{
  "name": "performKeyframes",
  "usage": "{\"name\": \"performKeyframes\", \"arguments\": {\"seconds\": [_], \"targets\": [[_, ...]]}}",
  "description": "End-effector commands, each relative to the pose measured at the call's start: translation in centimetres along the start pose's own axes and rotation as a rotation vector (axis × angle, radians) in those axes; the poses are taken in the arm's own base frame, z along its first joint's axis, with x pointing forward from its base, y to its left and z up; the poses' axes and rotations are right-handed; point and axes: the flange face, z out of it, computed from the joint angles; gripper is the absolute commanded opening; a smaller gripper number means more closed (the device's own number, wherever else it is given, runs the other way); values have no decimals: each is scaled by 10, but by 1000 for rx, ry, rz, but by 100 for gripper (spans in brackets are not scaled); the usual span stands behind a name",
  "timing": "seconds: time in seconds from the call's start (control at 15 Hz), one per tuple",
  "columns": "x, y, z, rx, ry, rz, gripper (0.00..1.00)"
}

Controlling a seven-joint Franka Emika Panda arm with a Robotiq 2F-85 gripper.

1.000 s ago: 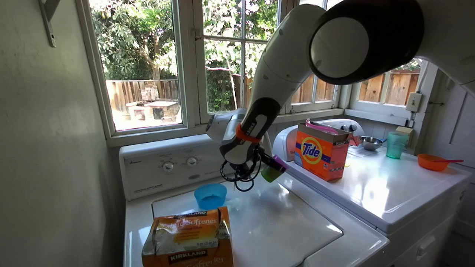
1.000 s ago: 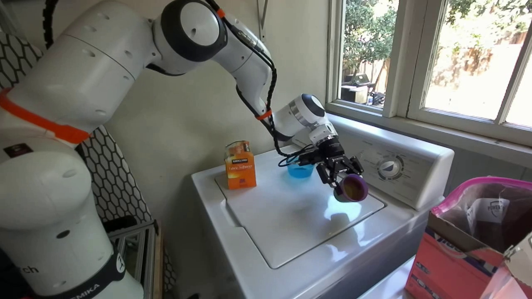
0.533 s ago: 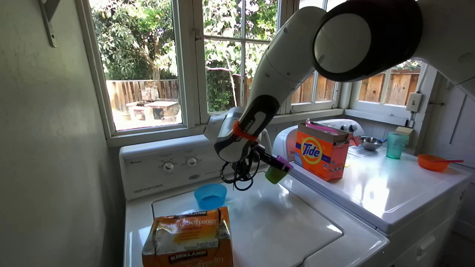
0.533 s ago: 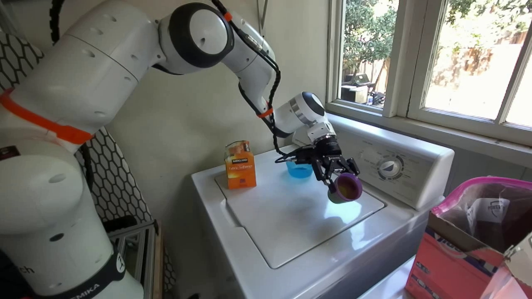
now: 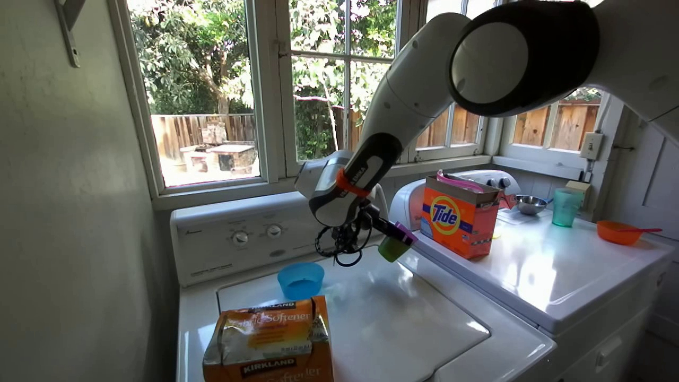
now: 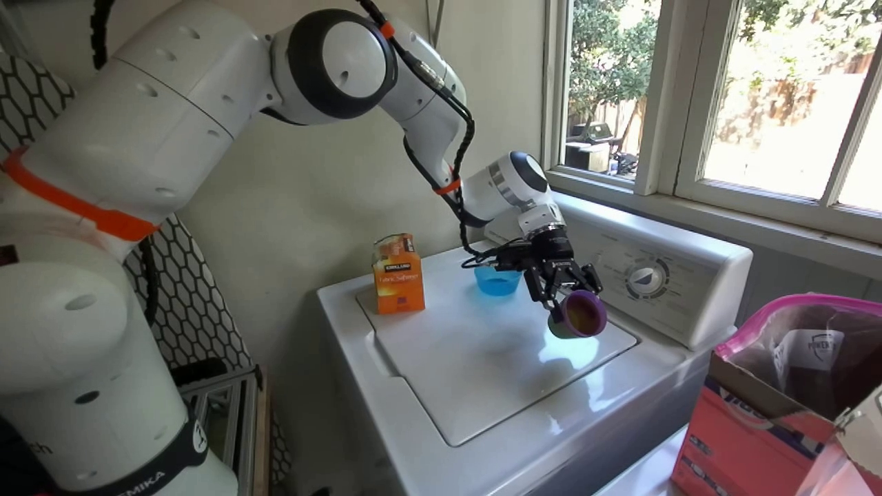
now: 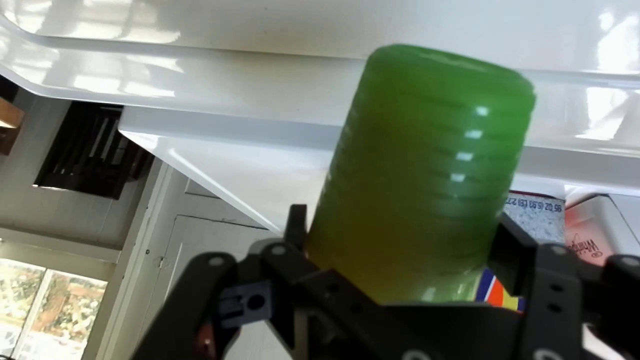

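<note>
As both exterior views show, the black two-fingered gripper (image 6: 573, 296) hangs above the white lid (image 5: 392, 313) of a glossy white washing machine (image 5: 504, 350), its fingers (image 7: 296, 222) pinching a tapered translucent green plastic cup (image 7: 425, 150) from two sides. The cup is held clear of the lid and tilted; its purple rim (image 5: 408, 233) points up and to the right in an exterior view. To its left, on the lid, stands a round translucent blue plastic bowl (image 5: 301, 286). Nearer, an orange cardboard Kirkland fabric softener box (image 5: 270, 339) rests on the same machine. To the right, on a second white appliance (image 5: 530, 281), are noted: an open-topped orange cardboard Tide box (image 5: 459, 220); farther off, a shiny metal bowl (image 5: 530, 207) and a translucent green tumbler (image 5: 566, 208); farthest right, a round orange bowl (image 5: 615, 237) with a pink utensil (image 5: 650, 230) in it.
</note>
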Motion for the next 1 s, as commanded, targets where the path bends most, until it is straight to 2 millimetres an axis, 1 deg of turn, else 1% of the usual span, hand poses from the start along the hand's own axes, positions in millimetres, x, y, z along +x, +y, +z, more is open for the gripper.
{"name": "performKeyframes", "arguments": {"seconds": [0.0,0.2,0.47,0.67,0.93], "targets": [[-1,-14,2,16,62,1,59],[-3,-29,5,21,73,14,59],[-10,-44,8,24,76,17,59],[-13,-51,9,-2,101,18,59],[-17,-53,9,-60,155,8,59]]}}
